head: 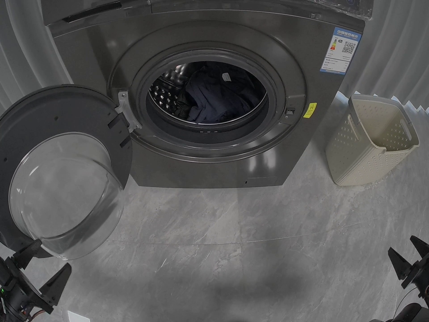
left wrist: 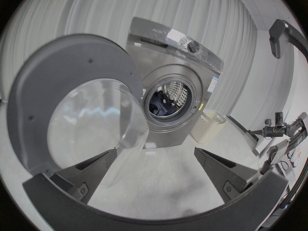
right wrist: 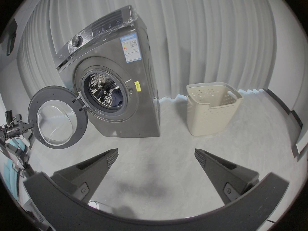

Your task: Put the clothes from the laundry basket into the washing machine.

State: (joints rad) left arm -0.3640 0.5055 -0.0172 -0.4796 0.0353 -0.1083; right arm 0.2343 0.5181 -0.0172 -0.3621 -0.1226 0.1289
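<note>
Grey front-loading washing machine point(head: 214, 166) stands on the pale grey marbled tile floor point(head: 250, 229); its round door with the clear glass bowl point(head: 62, 175) is swung fully open on the robot's left; clear plastic film covers the control panel on top.

Drum: dark navy clothes point(head: 219, 95) lie bunched inside, towards the middle and right of the opening, resting on the drum bottom; perforated steel drum wall shows to their left.

Beige perforated plastic laundry basket point(head: 371, 144) stands upright on the floor to the machine's right, apart from it, close to the white pleated curtain point(right wrist: 208, 32); in the right wrist view its inner walls point(right wrist: 211, 95) look bare as far down as the rim lets me see; bottom hidden.

Left end effector point(head: 53, 253) is low at the robot's left, just beside the lower edge of the open door; fingers spread wide, nothing between them; whether a finger touches the glass bowl, cannot tell; same wide spread in its own wrist view point(left wrist: 154, 151).

Right end effector point(head: 402, 243) is low at the robot's right, over bare floor, well apart from the basket; fingers spread wide, gripping nothing; its wrist view point(right wrist: 155, 151) agrees.
</note>
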